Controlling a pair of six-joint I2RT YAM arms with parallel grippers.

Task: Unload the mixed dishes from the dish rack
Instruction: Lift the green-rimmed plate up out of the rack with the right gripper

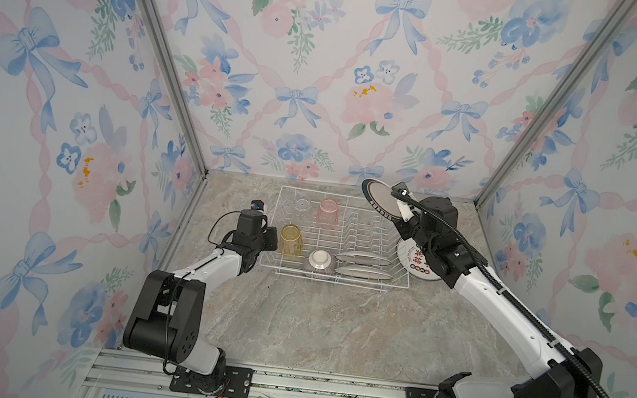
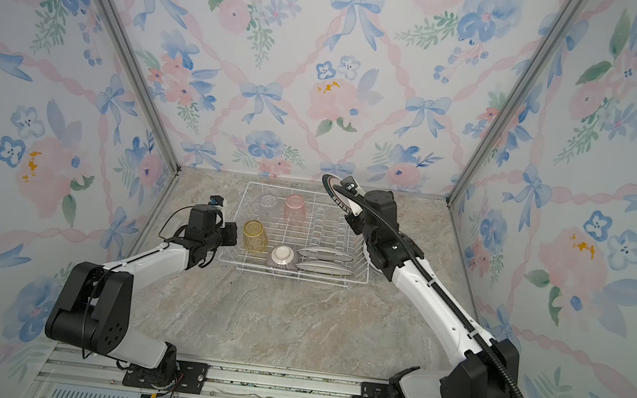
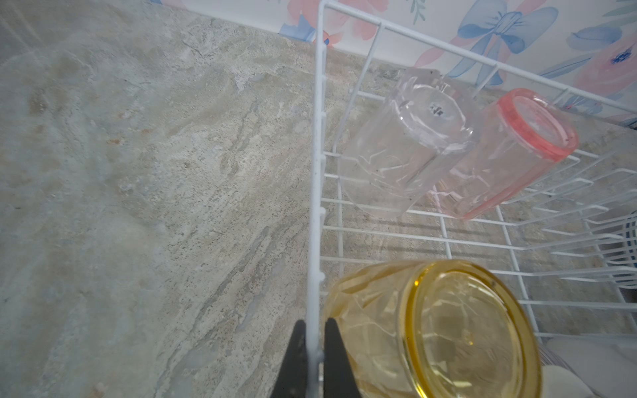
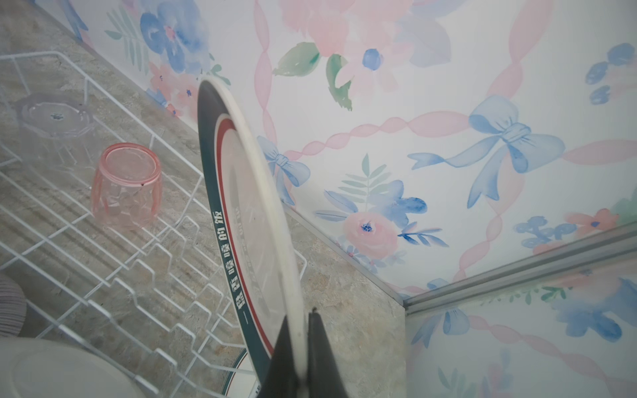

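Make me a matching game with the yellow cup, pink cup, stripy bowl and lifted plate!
Things:
1 yellow tumbler
2 pink tumbler
3 striped bowl
4 raised plate

States:
A pinched by the right gripper
B far side, next to the clear tumbler
C beside two standing plates
D by the dish rack wire the left gripper clamps

Pairs: 1-D, 2-B, 3-C, 4-A

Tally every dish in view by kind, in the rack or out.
White round dark-rimmed plates: 4, two slotted, one held, one unloaded
Translucent plastic tumblers: 3, clear, pink, yellow
Small purple-striped bowl: 1
Total: 8
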